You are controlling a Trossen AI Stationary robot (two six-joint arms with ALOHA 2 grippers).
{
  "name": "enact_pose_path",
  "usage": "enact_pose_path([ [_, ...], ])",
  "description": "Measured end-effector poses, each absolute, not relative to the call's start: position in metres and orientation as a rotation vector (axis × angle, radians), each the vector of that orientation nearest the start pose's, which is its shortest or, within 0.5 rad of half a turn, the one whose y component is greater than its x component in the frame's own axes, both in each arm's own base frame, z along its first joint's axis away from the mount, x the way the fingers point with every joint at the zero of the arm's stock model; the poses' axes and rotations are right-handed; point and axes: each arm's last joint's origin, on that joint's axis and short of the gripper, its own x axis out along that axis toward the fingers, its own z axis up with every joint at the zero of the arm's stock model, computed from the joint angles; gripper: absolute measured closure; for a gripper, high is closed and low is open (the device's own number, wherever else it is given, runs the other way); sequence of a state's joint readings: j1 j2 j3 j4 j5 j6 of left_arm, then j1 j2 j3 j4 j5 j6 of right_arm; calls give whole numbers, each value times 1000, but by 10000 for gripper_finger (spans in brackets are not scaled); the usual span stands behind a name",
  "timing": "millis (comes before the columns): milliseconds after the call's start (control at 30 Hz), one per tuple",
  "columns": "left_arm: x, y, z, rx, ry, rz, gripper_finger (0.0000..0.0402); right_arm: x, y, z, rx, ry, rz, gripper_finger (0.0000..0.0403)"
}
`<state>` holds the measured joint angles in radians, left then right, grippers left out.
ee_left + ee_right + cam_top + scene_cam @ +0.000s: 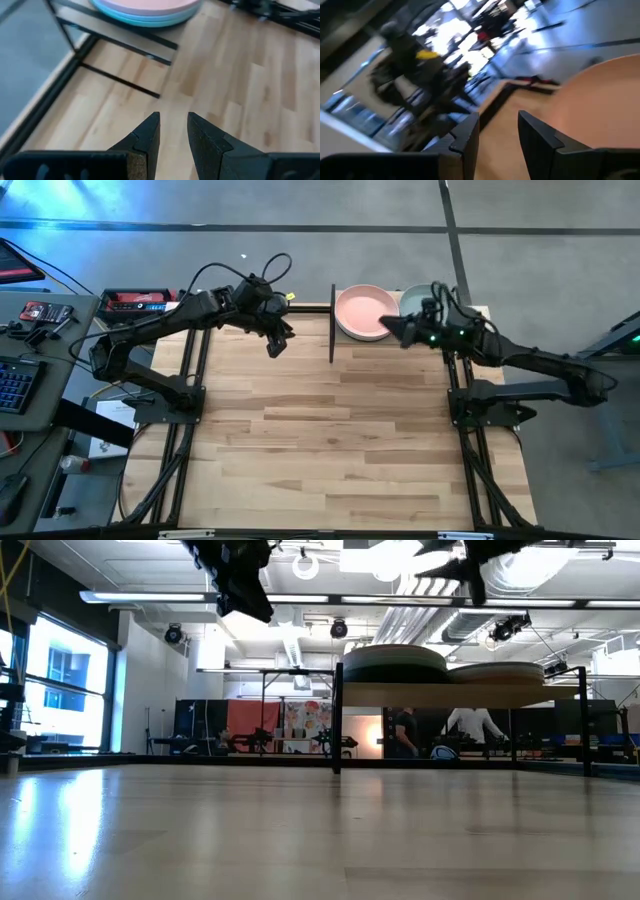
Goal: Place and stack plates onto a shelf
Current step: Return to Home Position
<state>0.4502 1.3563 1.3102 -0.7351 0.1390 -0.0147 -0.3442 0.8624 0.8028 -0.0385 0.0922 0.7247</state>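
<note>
Salmon-pink plate [362,312] tops one stack on the shelf [440,696] at the table's [330,440] far edge, and a mint-green plate [414,301] tops the stack beside it. Right gripper [390,327] hovers where the stacks meet, fingers [540,140] slightly apart and empty. Left gripper [276,345] hangs above the table beside the shelf, fingers [147,135] narrowly parted and empty. People [405,732] stand in the lit hall behind.

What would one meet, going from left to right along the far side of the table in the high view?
left pincer → black left end of the shelf → pink plate → mint plate
</note>
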Motion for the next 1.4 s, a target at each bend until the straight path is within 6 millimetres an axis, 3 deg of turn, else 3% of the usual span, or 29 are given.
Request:
enact_pose_path([
  [300, 266, 79, 343, -186, 764, 145, 316, 213, -23, 341, 716, -57, -168, 285],
  [533, 255, 35, 344, -164, 679, 29, 316, 227, 6, 342, 666, -71, -18, 285],
  [700, 227, 14, 332, -214, 589, -12, 316, 229, 15, 340, 730, -51, 17, 285],
  [1000, 155, -8, 311, -174, 392, -30, 316, 229, 15, 340, 765, -66, -19, 285],
  [1200, 115, -11, 294, -152, 206, -30, 316, 230, 15, 341, 713, -84, -28, 285],
  [1400, 91, -9, 269, -125, 86, 17, 316, 230, 14, 339, 696, -74, -60, 285],
])
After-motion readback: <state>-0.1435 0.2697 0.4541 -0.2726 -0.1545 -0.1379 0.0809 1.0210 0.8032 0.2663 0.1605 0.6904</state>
